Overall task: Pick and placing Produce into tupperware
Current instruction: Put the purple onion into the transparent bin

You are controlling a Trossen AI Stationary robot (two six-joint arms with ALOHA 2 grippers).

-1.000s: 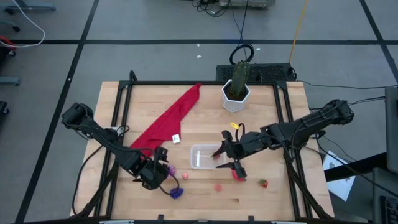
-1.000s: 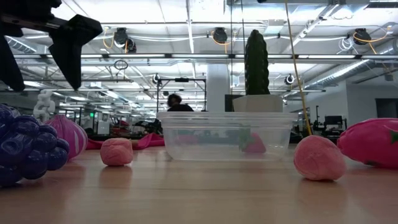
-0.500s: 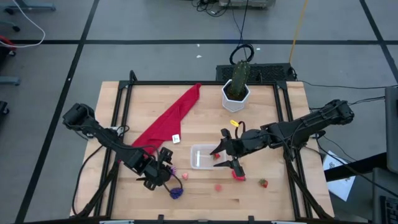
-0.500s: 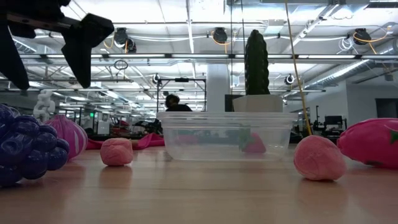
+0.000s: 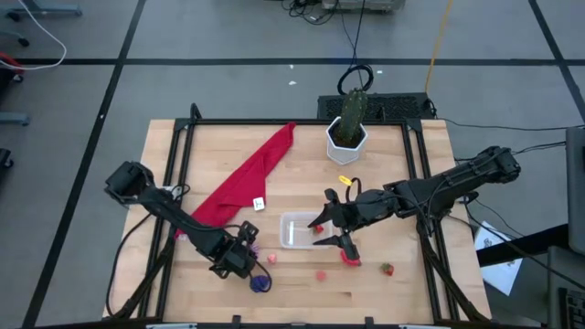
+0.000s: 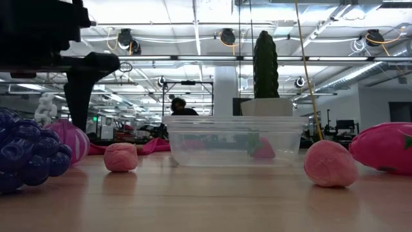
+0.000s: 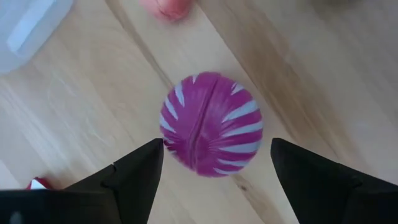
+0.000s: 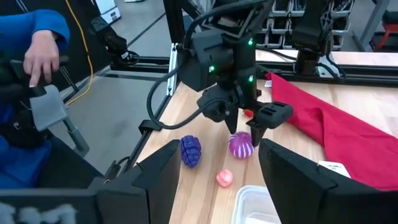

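My left gripper [image 7: 216, 148] is open and points down over a purple ball with white stripes [image 7: 210, 124]; its fingers stand on either side of the ball without touching it. In the high view it is near the table's near-left part [image 5: 245, 258]. The ball [image 6: 69, 140] rests on the wood beside purple grapes [image 5: 260, 281] and a small pink piece [image 5: 271, 259]. The clear tupperware [image 5: 294, 228] stands mid-table with a red piece inside [image 6: 262, 149]. My right gripper [image 5: 331, 234] is open and hovers at the tupperware's right end.
A long red cloth [image 5: 247, 175] lies on the far-left part of the table, and a white pot with a cactus [image 5: 347, 137] stands at the far edge. A red piece [image 5: 349, 258], a pink piece [image 5: 321, 274] and a strawberry [image 5: 388, 269] lie near-right. A person's hand [image 8: 42, 55] shows beyond the table.
My left gripper has come down lower, staying open. The right arm and the produce have kept still.
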